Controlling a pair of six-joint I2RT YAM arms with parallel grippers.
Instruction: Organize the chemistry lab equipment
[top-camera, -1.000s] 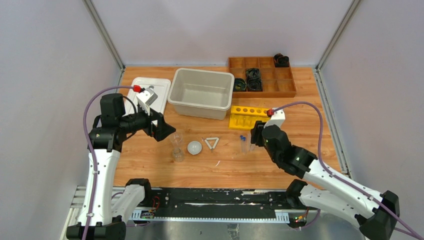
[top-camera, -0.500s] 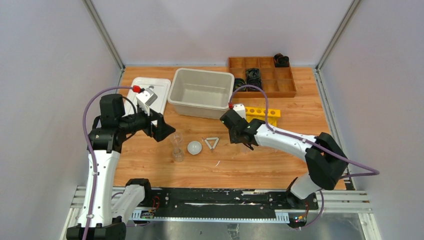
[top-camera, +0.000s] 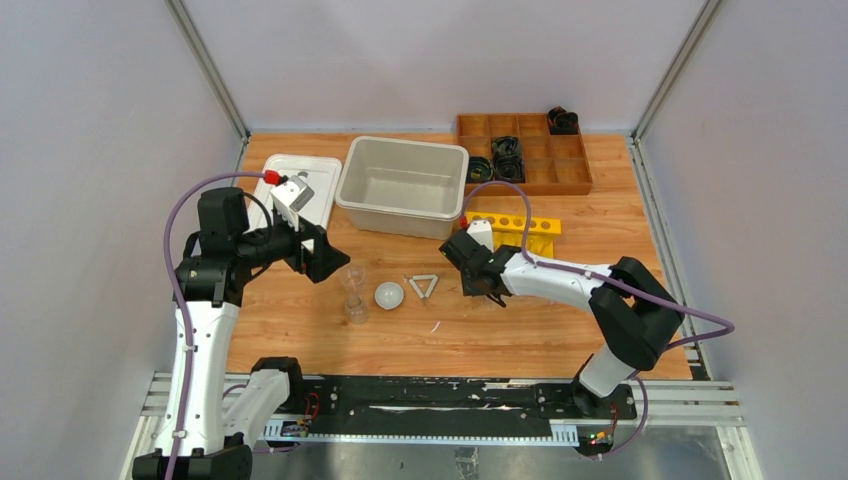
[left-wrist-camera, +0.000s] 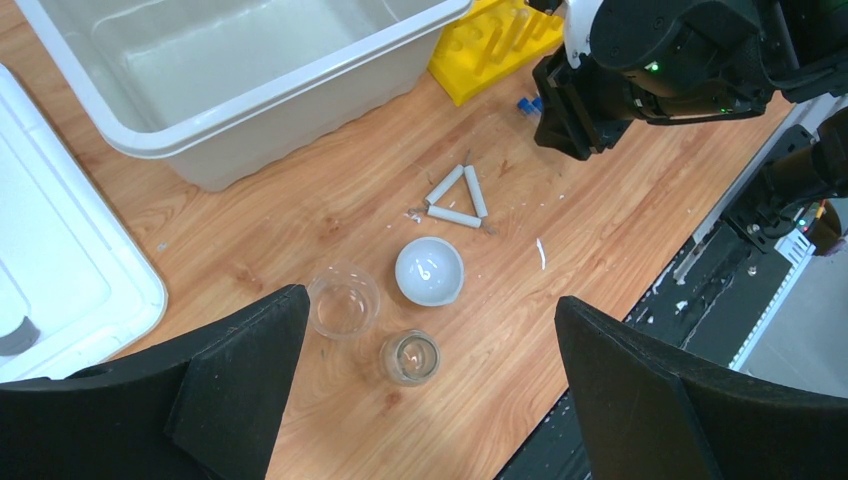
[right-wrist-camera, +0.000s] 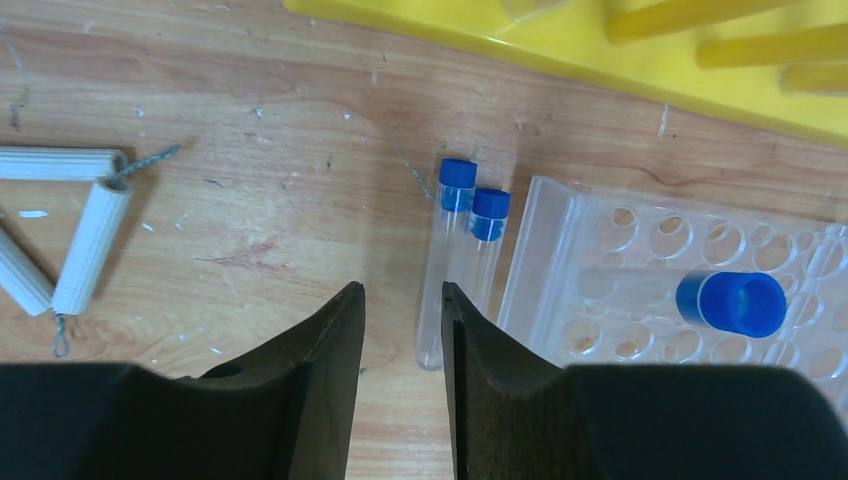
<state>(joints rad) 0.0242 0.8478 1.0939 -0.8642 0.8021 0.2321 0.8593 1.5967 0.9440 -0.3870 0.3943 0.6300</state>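
At the centre of the right wrist view, 2 blue-capped tubes lie side by side on the wooden table, just beside the clear rack. The right gripper hovers at their lower end, jaws narrowly parted and holding nothing. The tubes are judged light, smooth, prone to rolling and breakable; a gentle grip across 1 tube's mid-body, clear of the cap, is advised.

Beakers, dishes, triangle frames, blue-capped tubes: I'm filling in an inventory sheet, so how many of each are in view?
Glass beakers: 2
White dish: 1
White triangle frame: 1
Blue-capped tubes: 3
Total: 7
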